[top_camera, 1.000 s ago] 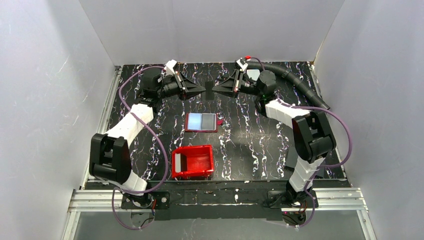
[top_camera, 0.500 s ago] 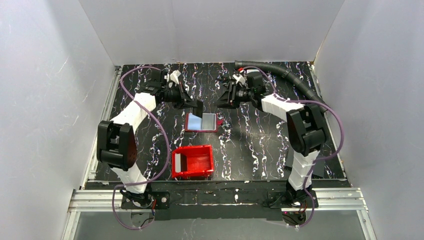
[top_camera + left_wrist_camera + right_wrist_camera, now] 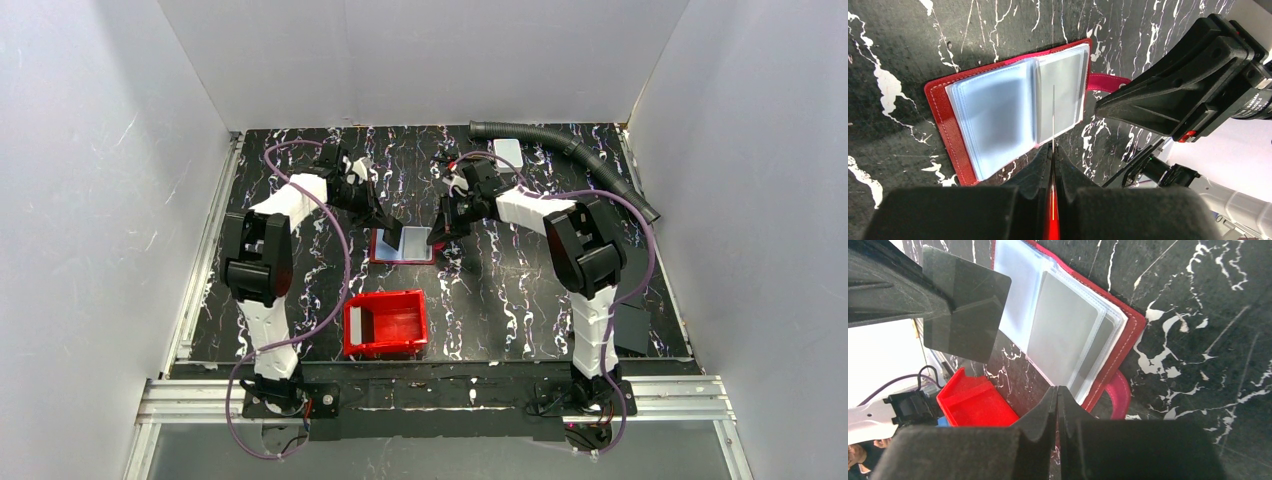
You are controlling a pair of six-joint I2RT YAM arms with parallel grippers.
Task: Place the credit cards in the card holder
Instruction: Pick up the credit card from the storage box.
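The card holder (image 3: 942, 117) lies open, the left claw (image 3: 1053, 155) pinches one credit card (image 3: 965, 295) over its pages, not yet inserted, and the right claw (image 3: 1057, 392) is closed on nothing.

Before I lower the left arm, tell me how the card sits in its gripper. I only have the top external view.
Observer: The left gripper is shut on the card, held upright and edge-on above the open card holder.
Operator: Now the other arm.
Observer: The right gripper is shut and empty, its tip near the holder's strap.
Operator: Check the sleeves.
Observer: A grey card sits inside the holder's top sleeve.
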